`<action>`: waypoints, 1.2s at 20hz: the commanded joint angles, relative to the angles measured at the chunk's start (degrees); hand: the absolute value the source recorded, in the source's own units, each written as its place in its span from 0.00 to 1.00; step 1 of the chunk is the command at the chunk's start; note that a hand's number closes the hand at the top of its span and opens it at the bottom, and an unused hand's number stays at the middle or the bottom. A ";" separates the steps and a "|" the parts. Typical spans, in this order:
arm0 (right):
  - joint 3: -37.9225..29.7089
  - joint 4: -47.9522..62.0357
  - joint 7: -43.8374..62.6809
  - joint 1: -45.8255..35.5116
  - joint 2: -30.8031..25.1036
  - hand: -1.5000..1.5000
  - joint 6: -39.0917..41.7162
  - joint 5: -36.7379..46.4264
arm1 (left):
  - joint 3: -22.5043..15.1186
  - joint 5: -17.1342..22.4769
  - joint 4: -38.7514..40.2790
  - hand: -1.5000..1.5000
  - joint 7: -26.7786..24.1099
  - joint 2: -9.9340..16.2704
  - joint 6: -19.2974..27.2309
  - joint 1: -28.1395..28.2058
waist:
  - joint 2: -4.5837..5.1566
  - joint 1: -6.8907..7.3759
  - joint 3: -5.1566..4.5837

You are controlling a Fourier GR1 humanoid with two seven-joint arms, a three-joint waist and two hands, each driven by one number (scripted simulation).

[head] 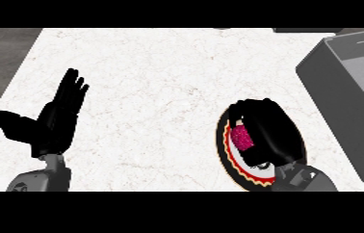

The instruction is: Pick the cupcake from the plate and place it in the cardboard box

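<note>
Cupcake: pink-topped cupcake, mostly hidden; which way it points cannot be told.
Place: on the round red-and-cream rimmed plate, at 4 o'clock on the white marble worktop.
Right hand: fingers curled round the cupcake.
Left hand: 8 o'clock, fingers straight, spread.
Box: grey open cardboard box, 2 o'clock.

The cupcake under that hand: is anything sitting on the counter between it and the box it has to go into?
Nothing visible does. The right hand is curled over the cupcake on the plate, and the stretch of counter between there and the box at the upper right shows only bare white surface. The left hand rests open far off at the left.
</note>
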 commanded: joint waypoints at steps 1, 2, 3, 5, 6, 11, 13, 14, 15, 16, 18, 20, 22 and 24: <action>-2.42 -8.59 2.89 1.56 1.46 1.00 1.02 -1.57 | 2.04 1.55 -0.14 0.50 1.90 2.17 -1.07 -2.37 | 0.03 -0.10 0.02; -2.80 -8.86 8.11 -1.99 7.47 1.00 -1.15 -1.19 | -0.27 -0.33 1.19 0.50 -0.96 -0.11 -0.41 0.26 | -0.04 -0.16 -0.01; -6.58 -9.54 7.34 -2.30 5.91 1.00 -1.45 -2.64 | 2.22 1.37 1.80 0.50 1.92 2.20 -0.81 -3.86 | 0.07 -0.40 0.02; -5.81 -13.13 11.84 -2.43 7.12 1.00 -2.16 0.85 | -0.23 0.43 -0.05 0.50 2.24 0.28 -0.30 -1.32 | -0.03 -0.12 0.01; -10.33 -15.52 11.44 -3.35 5.50 1.00 -0.29 -1.95 | 0.65 1.38 0.14 0.50 -1.35 0.30 -1.83 2.42 | -0.03 0.00 0.00; -21.55 -14.26 14.10 -9.89 2.82 1.00 -1.02 -3.34 | 0.62 1.13 -2.74 0.50 0.77 0.85 -1.24 2.19 | 0.06 0.42 0.02; -25.69 -15.55 15.61 -10.98 0.93 1.00 2.00 -5.88 | 0.96 0.41 -1.63 0.50 1.81 1.31 -0.37 -0.43 | 0.07 0.07 0.02; -27.94 -12.48 15.04 -12.14 0.41 1.00 0.17 -6.39 | -0.21 -0.59 -1.28 0.50 -1.11 -0.38 0.00 1.97 | 0.14 0.30 0.02; -30.07 -10.91 13.36 -11.46 -1.07 1.00 -0.03 -8.03 | 2.19 1.67 2.86 0.50 -1.57 1.59 -2.27 -1.11 | 0.23 0.10 0.02; -32.40 -10.41 12.49 -11.80 -2.83 1.00 1.19 -10.09 | 0.86 0.44 1.51 0.50 0.62 0.47 -0.30 -2.20 | 0.18 0.10 0.03; -33.82 -5.62 13.87 -15.32 -4.19 1.00 1.11 -9.74 | 2.35 1.35 -0.25 0.50 2.48 3.08 -1.84 -2.12 | 0.21 0.44 0.03; -38.43 0.69 9.50 -16.05 -7.91 1.00 -0.09 -12.59 | 2.61 2.25 -0.70 0.50 2.29 2.79 -2.10 -2.22 | 0.25 0.56 0.04; -40.93 5.98 8.58 -19.65 -10.84 1.00 -1.24 -13.15 | -0.02 -0.80 -0.65 0.50 0.41 -0.14 0.45 -0.34 | 0.27 0.67 0.04; -42.44 9.61 3.36 -17.28 -13.66 1.00 -5.33 -12.45 | -0.58 -0.37 -0.72 0.50 1.83 -0.60 0.32 -0.39 | 0.30 0.63 0.06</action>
